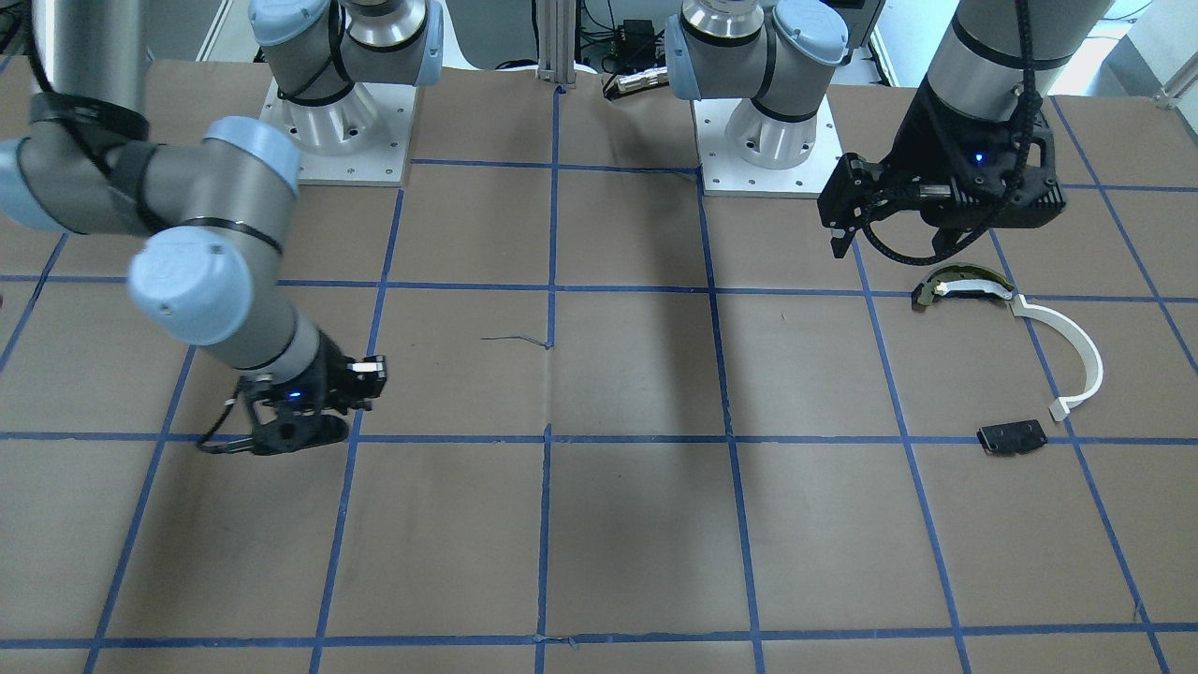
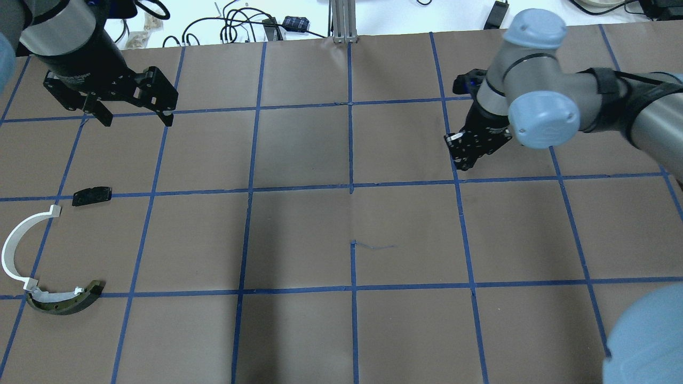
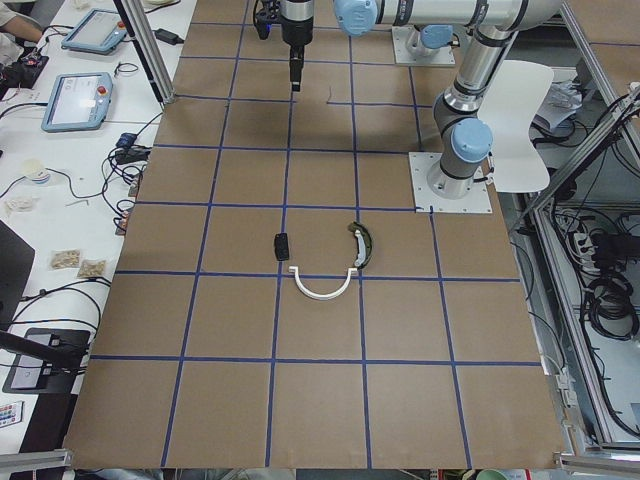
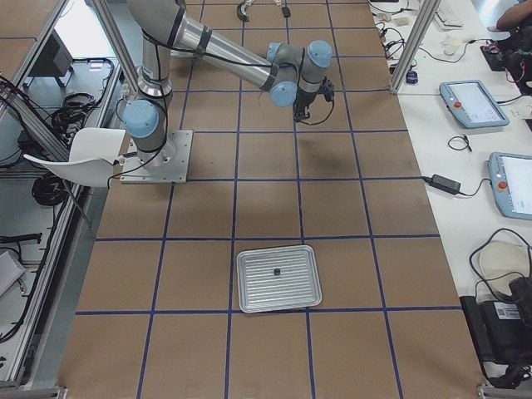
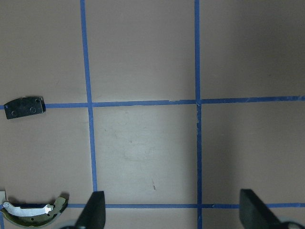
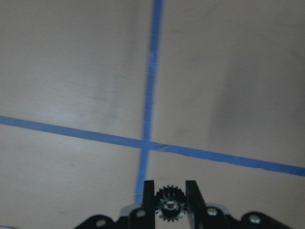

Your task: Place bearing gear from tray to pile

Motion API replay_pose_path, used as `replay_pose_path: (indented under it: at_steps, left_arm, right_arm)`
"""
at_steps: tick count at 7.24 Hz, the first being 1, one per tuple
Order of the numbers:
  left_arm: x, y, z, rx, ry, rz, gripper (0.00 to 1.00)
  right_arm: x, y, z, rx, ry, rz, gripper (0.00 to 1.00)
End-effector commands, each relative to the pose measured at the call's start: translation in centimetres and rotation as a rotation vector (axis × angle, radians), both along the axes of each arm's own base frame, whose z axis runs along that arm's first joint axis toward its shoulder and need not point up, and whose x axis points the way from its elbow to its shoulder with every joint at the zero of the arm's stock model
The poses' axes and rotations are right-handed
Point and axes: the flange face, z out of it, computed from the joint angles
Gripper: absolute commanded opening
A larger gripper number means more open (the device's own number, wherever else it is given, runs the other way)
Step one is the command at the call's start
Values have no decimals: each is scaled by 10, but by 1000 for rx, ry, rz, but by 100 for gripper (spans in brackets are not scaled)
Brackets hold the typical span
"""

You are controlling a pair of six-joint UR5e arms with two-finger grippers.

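My right gripper [image 6: 170,187] is shut on a small black bearing gear [image 6: 170,208], over a crossing of blue tape lines. It shows at the far right in the overhead view [image 2: 463,161]. The pile lies on the left: a white curved strip [image 2: 13,248], a dark arc piece with a pale band [image 2: 64,303] and a flat black plate [image 2: 92,196]. My left gripper [image 2: 137,118] is open and empty, hovering beyond the pile; its wrist view shows the plate [image 5: 24,107] and arc piece [image 5: 33,212]. The metal tray [image 4: 249,287] shows only in the exterior right view.
One small dark part [image 4: 277,272] lies in the tray. The table is brown with a blue tape grid. Two arm bases [image 1: 337,122] [image 1: 763,136] stand at the robot's edge. Side benches hold tablets [image 4: 470,104] and cables.
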Motion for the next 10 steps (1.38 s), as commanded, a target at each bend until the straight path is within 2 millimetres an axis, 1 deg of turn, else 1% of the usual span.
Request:
replay_pose_path:
  at_steps: [1,2,3,4,5,6,7,8,9,10]
  left_arm:
    - [0,0,0,0,0,0,100]
    - [1,0,0,0,-1,1,100]
    - [0,0,1,-1,0,0,100]
    - [0,0,1,-1,-2,1,100]
    - [0,0,1,-1,-2,1,100]
    - [0,0,1,-3,-2,1,100]
    - [0,0,1,-3,-2,1,100]
    - [0,0,1,-1,-2,1,100]
    - [0,1,-2,5,-1,1,100]
    - [0,2,-2,5,-1,1,100]
  right_arm:
    - [123,43,-19,0,9,8,0]
    - [154,54,-34,7,19,-17,0]
    - [188,62,-48,-40,9,-31,0]
    - [214,72,-60,-72,-4,-30,0]
    - [225,80,-62,-76,-6,-23,0]
    - [225,80,-60,-81,-2,-16,43]
    - [224,79,-56,-96,6,-23,94]
    - [214,71,-43,-116,-3,-17,100]
    - [201,64,-23,-138,-12,-38,100]
    - [158,46,5,-138,-4,-117,100]
